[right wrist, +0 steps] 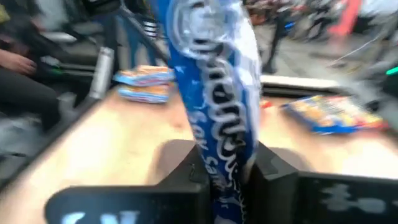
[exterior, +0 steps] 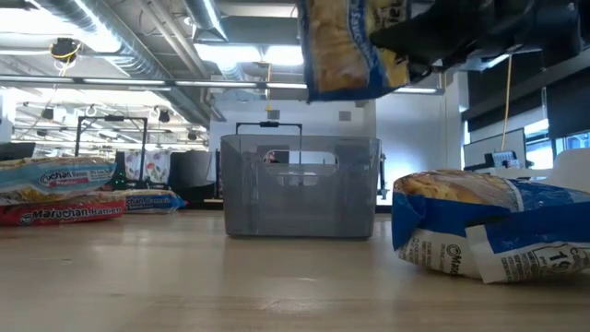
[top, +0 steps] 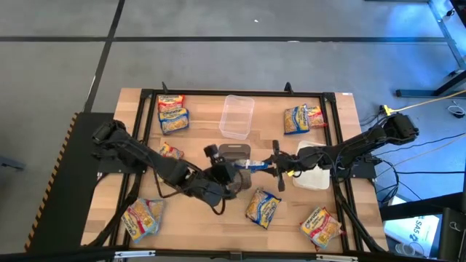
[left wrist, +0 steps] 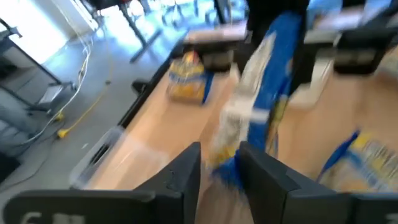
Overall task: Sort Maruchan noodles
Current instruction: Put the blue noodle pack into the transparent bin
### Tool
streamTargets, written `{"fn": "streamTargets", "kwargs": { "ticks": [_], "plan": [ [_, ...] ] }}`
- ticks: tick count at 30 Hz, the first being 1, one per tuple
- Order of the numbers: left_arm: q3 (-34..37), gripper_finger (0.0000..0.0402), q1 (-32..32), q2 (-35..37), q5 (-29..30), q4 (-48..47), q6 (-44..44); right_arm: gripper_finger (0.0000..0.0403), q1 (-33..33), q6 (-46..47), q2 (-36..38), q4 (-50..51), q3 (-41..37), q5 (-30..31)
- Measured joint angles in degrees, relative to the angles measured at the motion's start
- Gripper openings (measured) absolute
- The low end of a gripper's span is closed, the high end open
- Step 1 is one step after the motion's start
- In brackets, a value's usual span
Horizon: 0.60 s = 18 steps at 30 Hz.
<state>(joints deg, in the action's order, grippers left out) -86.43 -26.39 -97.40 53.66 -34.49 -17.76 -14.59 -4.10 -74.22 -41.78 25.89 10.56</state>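
From my seat the nearest thing in the low view is a crinkled blue and yellow noodle packet [exterior: 489,231] lying flat on the pale wooden worktop [exterior: 184,286]. It is soft plastic, puffed at the middle.

Above it hangs the blue packet [top: 256,164] being handled, a thin glossy rectangle. The right pincer [top: 277,167] is clamped on it: in the right wrist view its two dark fingers [right wrist: 273,168] press the packet's [right wrist: 221,106] lower edge from both sides, and the packet stands on edge out from between them. The left pincer [top: 231,172] sits at the packet's other end. In the left wrist view the packet [left wrist: 267,106] rises just past its fingertips [left wrist: 186,171], which stand a little apart; I think the packet's crumpled lower corner sits in the gap, but the blur stops me saying whether they grip it. From above, the packet's long axis runs across the worktop, from one pincer to the other.

Behind the pincers stands the grey plastic bin [exterior: 300,187], boxy with a cut-out handle. Beyond that lies a clear plastic tub [top: 237,116].

More packets lie scattered: two stacked at the far left [top: 172,114], two at the far right [top: 303,118], one at centre front [top: 263,208], two in the near left corner, and one in the near right.
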Motion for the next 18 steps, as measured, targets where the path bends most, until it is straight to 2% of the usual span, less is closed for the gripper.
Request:
{"fn": "streamTargets", "kwargs": {
  "ticks": [6, 14, 18],
  "plan": [
    [0.02, 0.0111, 2.01, 0.17, 1.61, -14.98, -0.7, 0.0031, 5.45, -8.67, 0.02, 9.01, 4.58, 2.79],
    [1.98, 0.0111, 6.24, 1.81, 2.78, -21.24, -0.09, 0.0026, 15.16, -10.03, 0.07, 30.02, 15.35, 0.72],
    [3.09, 0.0109, 7.73, 3.29, 2.24, -22.74, -0.01, 0.0026, 18.17, -10.0, 0.09, 36.16, 19.62, -1.54]
  ]
}}
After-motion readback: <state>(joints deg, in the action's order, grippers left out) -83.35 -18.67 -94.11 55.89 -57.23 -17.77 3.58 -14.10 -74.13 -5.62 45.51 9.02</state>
